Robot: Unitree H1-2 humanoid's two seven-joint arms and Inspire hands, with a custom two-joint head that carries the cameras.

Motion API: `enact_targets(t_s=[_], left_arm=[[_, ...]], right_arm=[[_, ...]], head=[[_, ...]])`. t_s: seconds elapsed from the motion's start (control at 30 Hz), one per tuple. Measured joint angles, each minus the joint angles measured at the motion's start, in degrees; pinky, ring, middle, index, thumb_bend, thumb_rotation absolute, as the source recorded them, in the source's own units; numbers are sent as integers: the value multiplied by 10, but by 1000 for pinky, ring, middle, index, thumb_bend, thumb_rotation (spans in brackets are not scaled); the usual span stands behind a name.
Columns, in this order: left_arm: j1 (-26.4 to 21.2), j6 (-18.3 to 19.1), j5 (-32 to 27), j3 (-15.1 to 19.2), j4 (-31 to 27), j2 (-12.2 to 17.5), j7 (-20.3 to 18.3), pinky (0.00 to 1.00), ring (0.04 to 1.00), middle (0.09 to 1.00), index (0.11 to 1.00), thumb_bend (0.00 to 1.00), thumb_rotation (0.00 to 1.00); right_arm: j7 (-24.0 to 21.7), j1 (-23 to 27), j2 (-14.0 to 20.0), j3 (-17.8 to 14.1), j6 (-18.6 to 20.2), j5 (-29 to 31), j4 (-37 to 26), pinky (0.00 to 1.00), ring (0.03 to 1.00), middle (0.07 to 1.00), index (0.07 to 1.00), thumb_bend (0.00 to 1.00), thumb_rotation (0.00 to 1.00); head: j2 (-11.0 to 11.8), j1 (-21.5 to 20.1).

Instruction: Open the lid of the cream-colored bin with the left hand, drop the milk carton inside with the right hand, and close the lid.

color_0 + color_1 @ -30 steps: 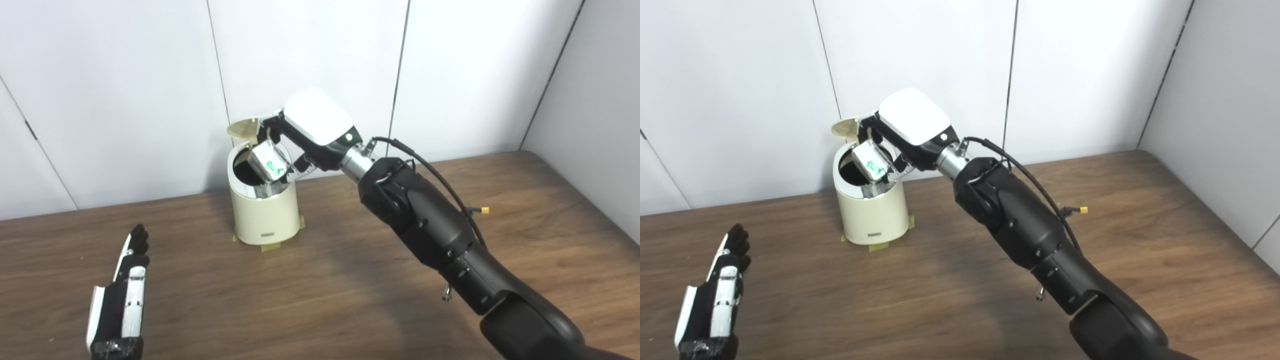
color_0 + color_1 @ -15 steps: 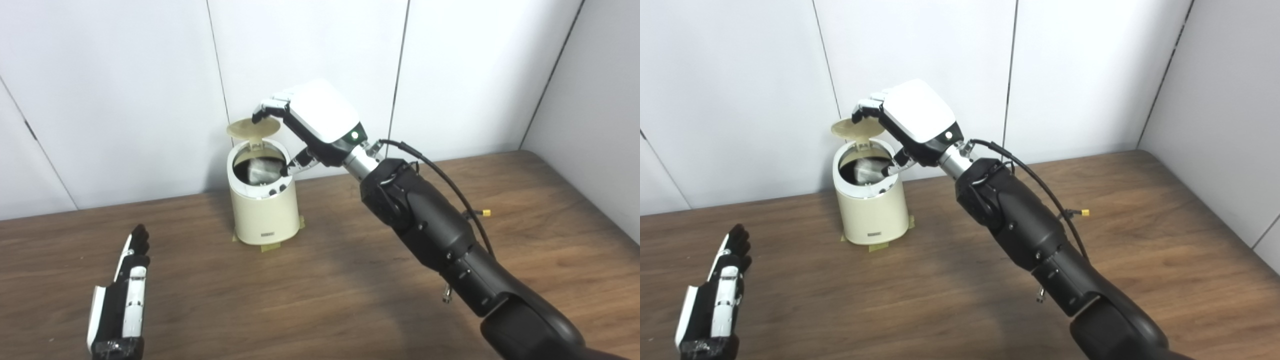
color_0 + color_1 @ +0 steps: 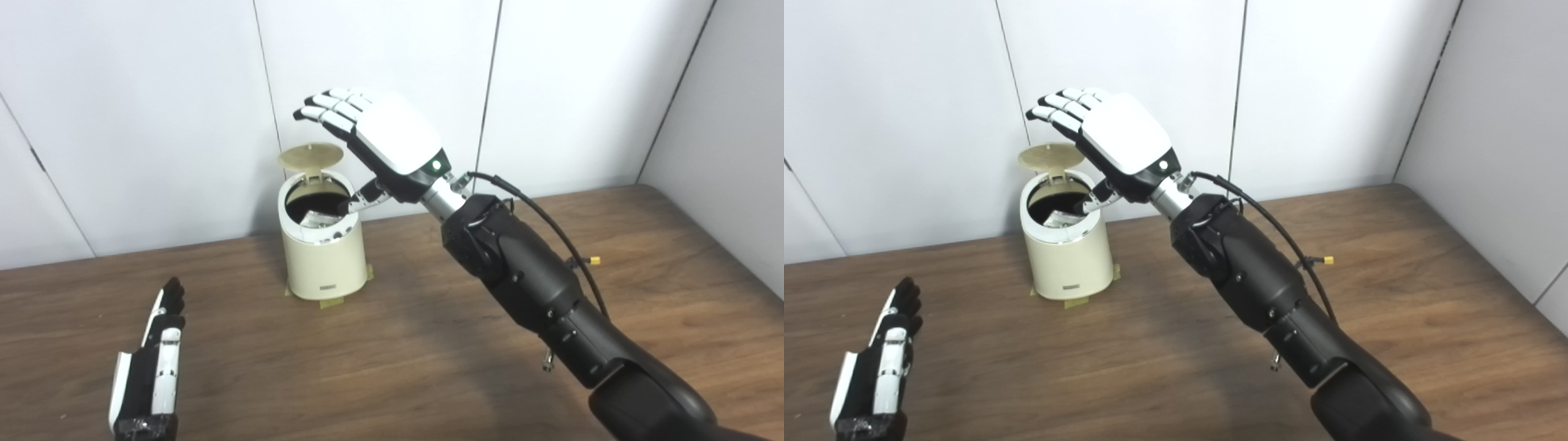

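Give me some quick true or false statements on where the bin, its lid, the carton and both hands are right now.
1. The lid of the cream-colored bin is open. True.
2. The right hand grips the milk carton. False: the hand is open above the bin, and the carton lies inside.
3. The left hand holds the lid. False: it is low over the table, apart from the bin.
4. Tape shows at the bin's base. True.
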State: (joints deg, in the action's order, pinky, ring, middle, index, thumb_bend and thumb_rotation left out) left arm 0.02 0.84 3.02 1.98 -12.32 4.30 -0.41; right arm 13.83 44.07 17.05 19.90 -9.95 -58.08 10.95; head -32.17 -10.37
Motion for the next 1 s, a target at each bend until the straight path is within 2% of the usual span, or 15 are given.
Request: enact_targets(t_s=[0.1,0.13,0.17,0.23,0.3,0.4,0.43,0.47,0.5,0.53,0.57,0.63,0.73,0.8,1.0], left_arm=[[0,0,0,0,0,0,0,1000,1000,986,990,252,1000],[0,0,0,0,0,0,0,1000,1000,986,989,254,1000],[0,0,0,0,0,0,0,1000,1000,986,987,254,1000],[0,-4,1,-1,1,0,0,999,981,968,965,251,1000],[0,-24,16,-2,5,1,2,912,917,910,908,252,988],[-2,-55,43,-4,9,3,7,836,852,843,842,264,948],[-4,-60,49,-5,10,5,7,793,836,830,823,275,934],[-9,-59,61,-9,10,11,4,795,848,836,825,301,917],[-16,-55,71,-15,8,20,-3,816,870,852,837,349,917],[-27,-37,86,-26,1,37,-19,843,894,872,851,402,924],[-42,-19,100,-36,-6,56,-41,886,907,884,862,449,943],[-81,19,131,-52,-26,97,-75,973,936,907,882,560,979],[-147,76,156,-55,-57,132,-105,998,961,918,894,637,998],[-185,104,167,-58,-63,138,-117,1000,966,913,892,726,1000],[-267,174,221,-96,-71,147,-164,1000,977,911,880,853,1000]], right_arm=[[44,-4,-5,-15,-17,16,5,469,545,581,587,796,359],[62,-8,-10,-23,-21,25,5,404,470,516,536,658,263],[80,-16,-17,-34,-25,35,4,344,395,451,506,586,212],[108,-37,-32,-54,-39,63,-4,264,303,369,480,526,167],[139,-71,-49,-72,-65,97,-16,286,326,460,468,523,41],[132,-130,-67,-85,-89,171,-40,369,433,496,469,513,15],[107,-150,-68,-87,-82,207,-61,449,557,629,486,496,110],[66,-173,-66,-87,-66,243,-88,559,676,736,650,472,448],[25,-190,-62,-86,-42,276,-109,654,765,818,764,470,663],[-18,-207,-56,-87,-22,307,-126,736,836,880,849,475,806],[-48,-219,-48,-89,-6,336,-139,767,864,904,882,481,865],[-86,-241,-35,-97,7,366,-143,808,894,923,913,503,966],[-106,-278,-30,-114,17,387,-154,837,915,937,933,544,997],[-116,-301,-33,-115,18,390,-161,851,925,943,940,531,1000],[-119,-341,-45,-123,17,389,-161,871,931,934,939,536,994]], head=[[3,6],[3,7],[4,11],[9,20],[11,22],[11,27],[11,32],[13,38],[15,42],[15,43],[16,46],[16,47],[15,49],[16,51],[13,65]])
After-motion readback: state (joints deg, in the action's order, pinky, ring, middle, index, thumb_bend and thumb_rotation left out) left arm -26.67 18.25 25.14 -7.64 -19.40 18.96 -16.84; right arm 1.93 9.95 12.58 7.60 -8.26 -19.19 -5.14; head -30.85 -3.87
